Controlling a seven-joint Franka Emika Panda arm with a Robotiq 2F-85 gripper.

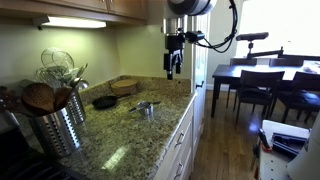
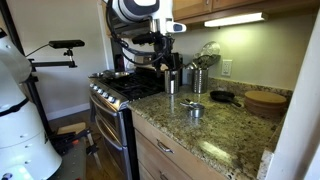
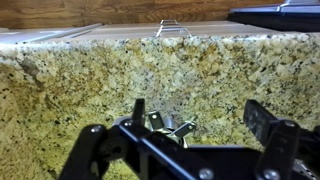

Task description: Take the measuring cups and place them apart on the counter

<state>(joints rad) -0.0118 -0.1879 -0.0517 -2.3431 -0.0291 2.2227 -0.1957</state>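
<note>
The measuring cups point(image 1: 147, 107) are small shiny silver cups clustered together on the speckled granite counter point(image 1: 120, 135). They also show in an exterior view point(image 2: 193, 107). In the wrist view the cups point(image 3: 168, 126) lie below me, partly hidden behind the gripper body, with their flat handles fanned out. My gripper point(image 3: 200, 118) is open and empty. In both exterior views it hangs well above the counter point(image 1: 172, 70) point(image 2: 168, 62), apart from the cups.
A ribbed steel utensil canister point(image 1: 55, 125) stands at the near counter end. A black skillet point(image 1: 104, 101) and a round wooden board point(image 1: 125, 86) lie behind the cups. A stove point(image 2: 120, 90) adjoins the counter. A dark dining table with chairs point(image 1: 255, 80) stands beyond.
</note>
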